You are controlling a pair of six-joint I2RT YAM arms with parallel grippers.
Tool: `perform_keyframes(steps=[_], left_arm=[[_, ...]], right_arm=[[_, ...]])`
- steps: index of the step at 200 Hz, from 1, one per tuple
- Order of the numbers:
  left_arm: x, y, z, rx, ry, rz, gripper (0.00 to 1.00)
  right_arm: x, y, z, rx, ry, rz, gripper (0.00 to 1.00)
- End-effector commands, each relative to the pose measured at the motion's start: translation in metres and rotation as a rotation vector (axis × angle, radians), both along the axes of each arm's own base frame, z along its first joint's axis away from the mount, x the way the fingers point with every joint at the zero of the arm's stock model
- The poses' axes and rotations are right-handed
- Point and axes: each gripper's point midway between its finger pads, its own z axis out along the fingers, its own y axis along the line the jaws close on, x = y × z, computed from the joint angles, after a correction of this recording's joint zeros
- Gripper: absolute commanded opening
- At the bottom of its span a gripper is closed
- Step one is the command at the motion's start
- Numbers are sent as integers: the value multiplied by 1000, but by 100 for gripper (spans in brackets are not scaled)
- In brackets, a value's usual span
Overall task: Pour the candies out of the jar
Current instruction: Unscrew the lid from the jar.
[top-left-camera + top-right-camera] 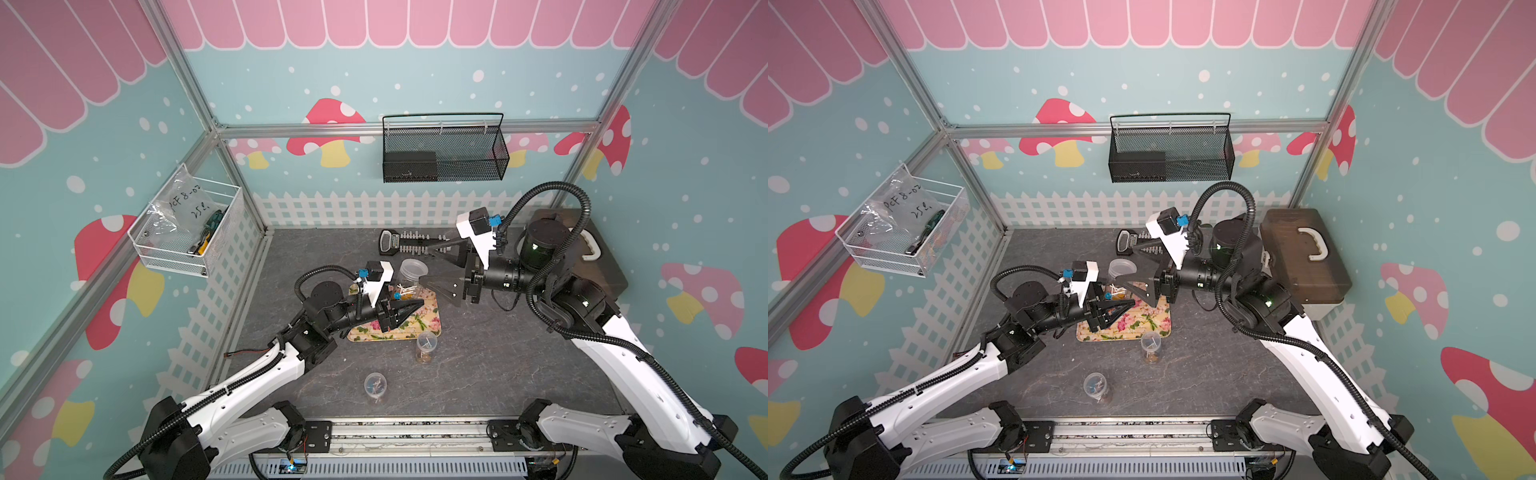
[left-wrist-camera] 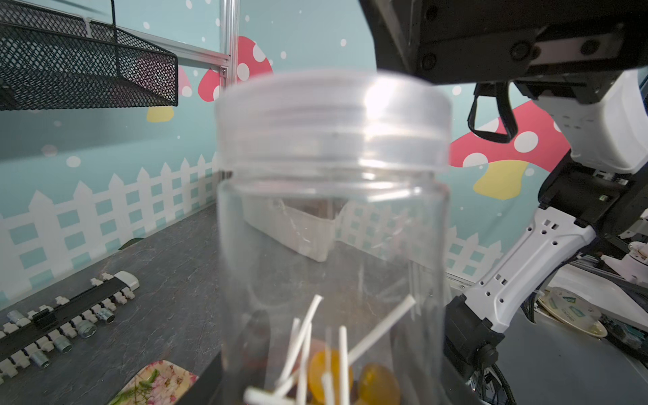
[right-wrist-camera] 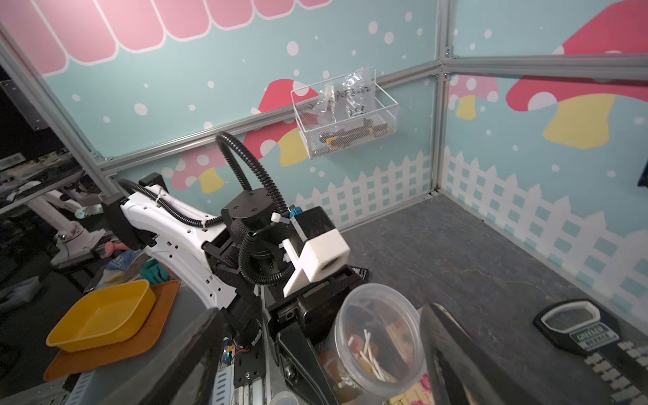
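**Candies Sat Low in a Jar Clamped by the Left Pincer**

The candies [image 2: 333,371], orange-headed lollipops among them on thin white sticks, lay heaped at the bottom of the clear jar [image 1: 412,272]. The jar stood roughly upright above the far edge of the floral tray [image 1: 417,326]. In the left wrist view a clear cap [image 2: 333,115] seemed to crown it, though that part was blurred.

The left pincer [image 1: 411,306] was clamped on the jar's lower part. The right pincer [image 1: 424,267] faced it from the opposite side with its jaws spread wide, one on each side of the jar's top. In the right wrist view one jaw stood well clear of the jar and the other was close beside the rim; whether that one touched could not be told.

The tray lay on the grey counter [image 1: 498,365]. A second clear jar [image 1: 427,345] stood just beside the tray's near corner, and a third clear jar [image 1: 375,386] stood nearer the arms' bases. A black socket rail [image 1: 409,243] lay behind, near the back fence.
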Motion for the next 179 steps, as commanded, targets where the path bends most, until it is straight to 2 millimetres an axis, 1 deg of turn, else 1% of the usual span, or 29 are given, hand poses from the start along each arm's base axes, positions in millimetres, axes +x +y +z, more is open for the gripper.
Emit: perform_keyframes(steps=[1, 21, 49, 87, 134, 156, 166, 179], left_arm=[[6, 2, 3, -10, -18, 36, 53], [7, 3, 0, 1, -16, 44, 53], [7, 4, -4, 6, -10, 50, 53], [10, 3, -8, 14, -6, 58, 53], [12, -1, -5, 0, -10, 49, 53], [12, -2, -5, 2, -9, 43, 53], [11, -2, -6, 2, -7, 41, 53], [10, -1, -6, 1, -5, 40, 53]], right_arm=[[19, 0, -22, -10, 152, -98, 85], [23, 2, -33, -33, 206, -110, 83], [25, 7, -41, -42, 238, -100, 81], [28, 13, -42, -39, 245, -96, 79], [32, 19, -47, -55, 257, -88, 77], [30, 25, -47, -62, 257, -70, 75], [29, 26, -46, -65, 253, -66, 73], [30, 28, -48, -75, 253, -67, 66]])
